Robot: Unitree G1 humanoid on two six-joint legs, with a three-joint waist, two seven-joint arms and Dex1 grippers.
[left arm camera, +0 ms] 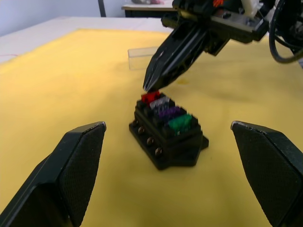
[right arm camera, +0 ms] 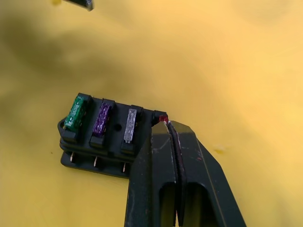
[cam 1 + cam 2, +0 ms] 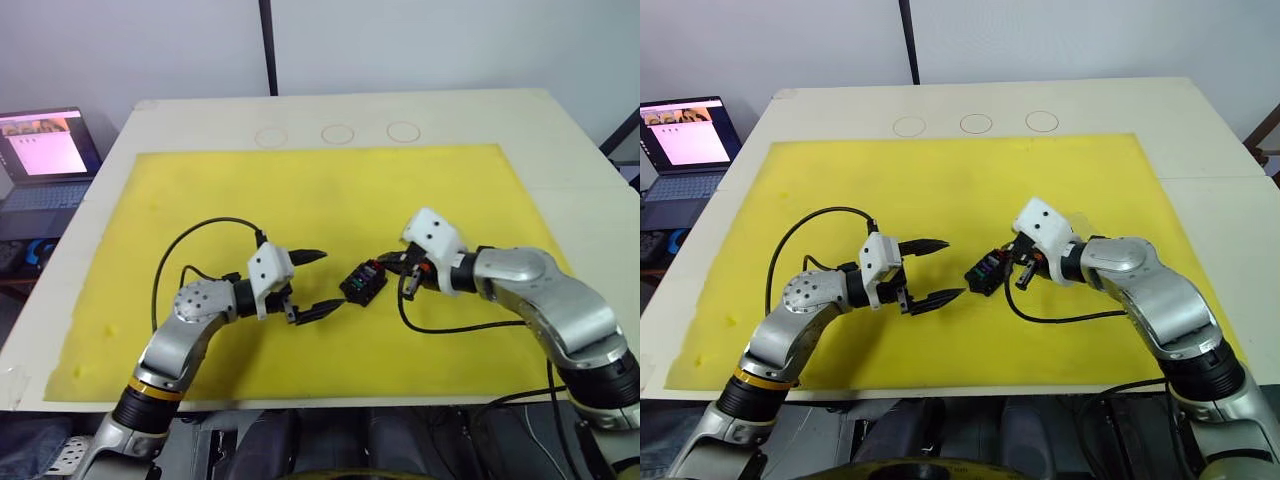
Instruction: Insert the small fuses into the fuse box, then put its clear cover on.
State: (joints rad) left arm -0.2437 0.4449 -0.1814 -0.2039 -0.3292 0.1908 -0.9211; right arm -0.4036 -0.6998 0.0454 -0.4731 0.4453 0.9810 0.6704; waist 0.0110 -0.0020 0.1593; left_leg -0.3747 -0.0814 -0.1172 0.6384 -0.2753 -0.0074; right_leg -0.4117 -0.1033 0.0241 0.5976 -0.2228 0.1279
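Fuse box [image 1: 166, 137] sits on the yellow mat [image 3: 330, 190] between the two grippers, with green [image 1: 180, 123], purple [image 1: 169, 112], grey [image 1: 160, 102] and red [image 1: 150, 97] fuses seated in a row. Right gripper [image 2: 168, 124] is pressed together (tips touching the red fuse at the row's end). Left gripper [image 3: 317, 282] is spread wide, just beside the box; the clear cover [image 1: 142, 57] lies apart on the mat.

— What's my mat [image 3: 300, 200] like?
— Matt yellow, soft-looking, faintly dimpled.
— And the fuse box [image 1: 166, 137]?
— Black moulded plastic, slight sheen; its fuses [image 2: 102, 119] look translucent, glossy.
— My fingers [image 1: 75, 165]?
— Matt black, finely textured pads.
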